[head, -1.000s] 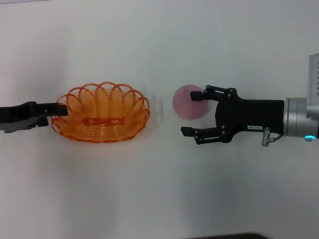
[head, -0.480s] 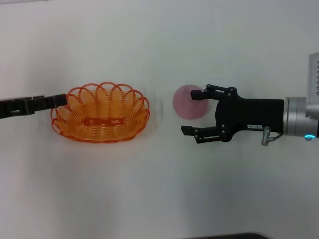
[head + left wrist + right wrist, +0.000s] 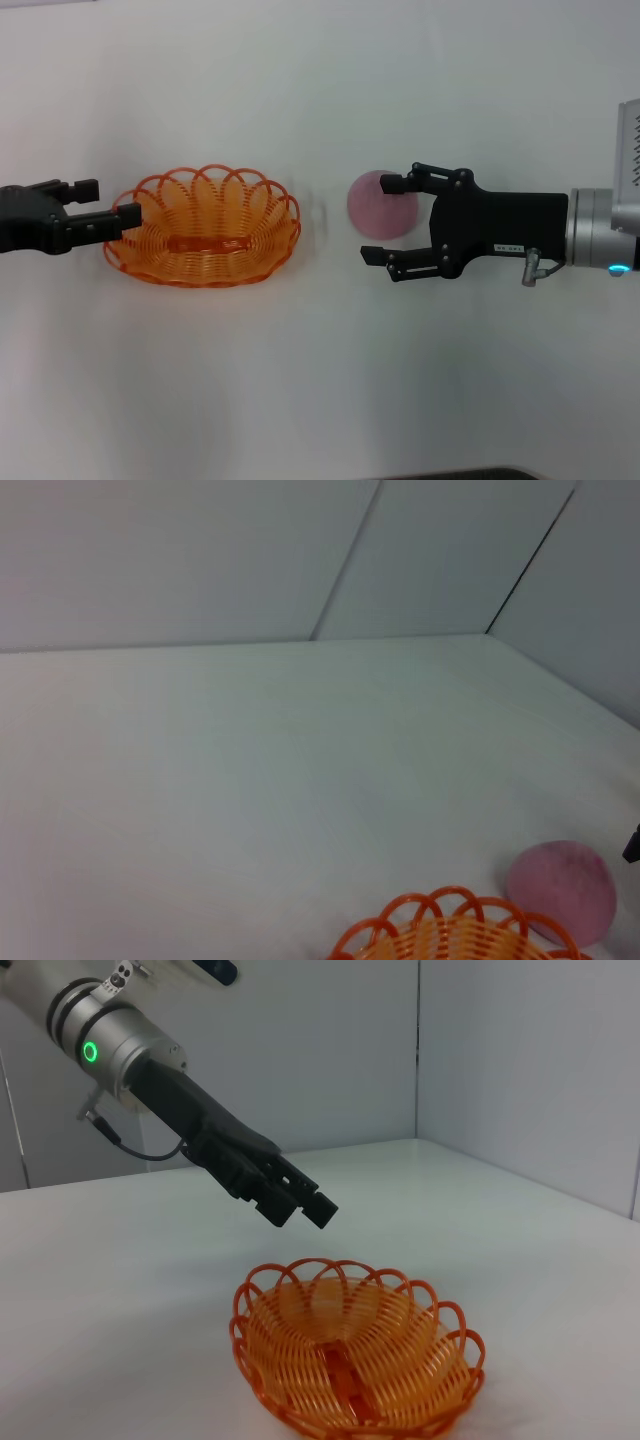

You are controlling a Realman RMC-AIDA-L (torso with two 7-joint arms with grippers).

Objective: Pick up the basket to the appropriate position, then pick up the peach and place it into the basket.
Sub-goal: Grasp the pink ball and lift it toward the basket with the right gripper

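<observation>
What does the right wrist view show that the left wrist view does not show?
Only the right wrist view shows the left gripper, raised above the table just beyond the basket's far rim, and the whole basket. Only the left wrist view shows the peach, resting on the table beside the basket's rim. Both show the basket and the white table.

The left gripper (image 3: 103, 206) is reaching in level from the left side, its black fingers wide open; seen from the right wrist view (image 3: 300, 1200), it is hanging in the air with its arm sloping up behind it and a green ring glowing on the wrist. The right gripper (image 3: 383, 219) is stretching in level from the right side, its jaws standing wide apart, one black fingertip (image 3: 391, 184) above the gap and the other below.
</observation>
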